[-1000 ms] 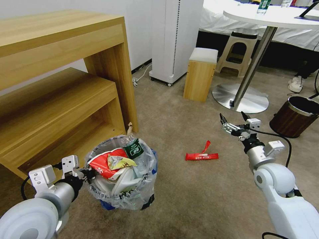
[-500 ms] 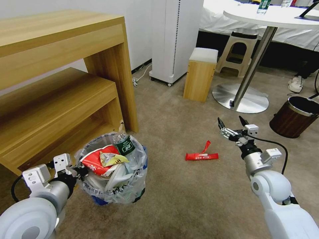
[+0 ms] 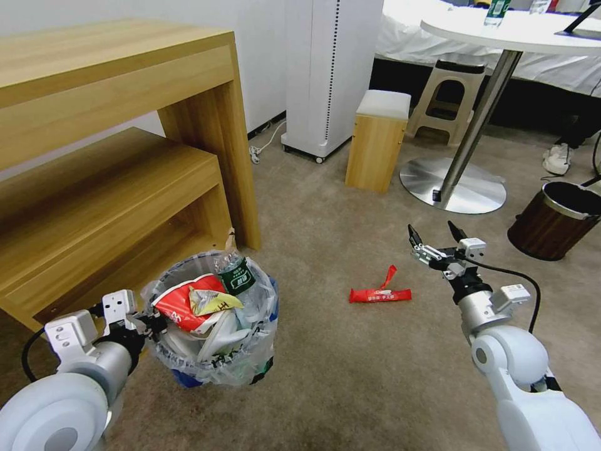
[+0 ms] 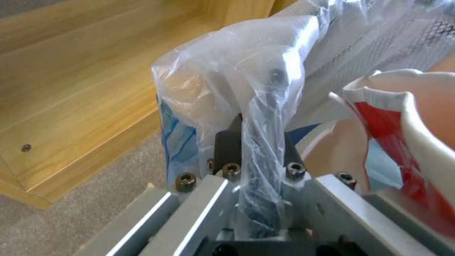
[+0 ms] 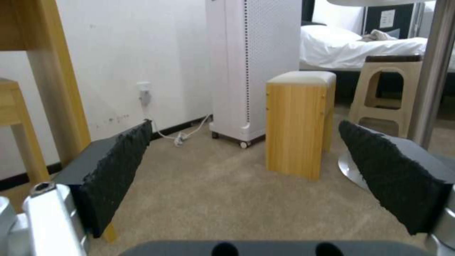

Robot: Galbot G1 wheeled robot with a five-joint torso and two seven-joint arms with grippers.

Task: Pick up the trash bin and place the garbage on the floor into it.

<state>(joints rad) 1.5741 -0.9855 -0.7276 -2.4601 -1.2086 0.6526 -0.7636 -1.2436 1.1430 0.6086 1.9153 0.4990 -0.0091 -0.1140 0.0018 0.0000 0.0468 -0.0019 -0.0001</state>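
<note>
1. The bin (image 3: 213, 332) is being held at its rim by the left gripper (image 3: 150, 324), off the floor (image 3: 350, 376) just in front of the wooden shelf (image 3: 113, 207); the jaws are pressed together on rim and clear liner, as is confirmed in the left wrist view, where the liner (image 4: 246, 81) is being pinched between the black fingers (image 4: 225, 142).
2. The bin is being filled to the brim: a red-and-white wrapper (image 3: 181, 304), a yellow packet (image 3: 210, 302) and a green-label bottle (image 3: 235, 279) are being carried at the top.
3. The red wrapper (image 3: 380, 293) is lying flat on the floor, well to the right of the bin and apart from it.
4. The right gripper (image 3: 432, 241) is being held above the floor, beyond and right of the red wrapper, with fingers spread wide; the pads (image 5: 118, 167) are being shown wide apart with nothing between them.
5. Judgement: the step in hand is the pickup of the red wrapper. The right gripper is best brought back over it and lowered across its narrow width, the pads being closed low against the carpet, since so flat a piece is likely to slip.
6. Judgement: the bin is best being kept level, as the heaped load may spill.
7. Writing: pale print is being shown on the red wrapper and white characters on the bottle label; neither can be read.
</note>
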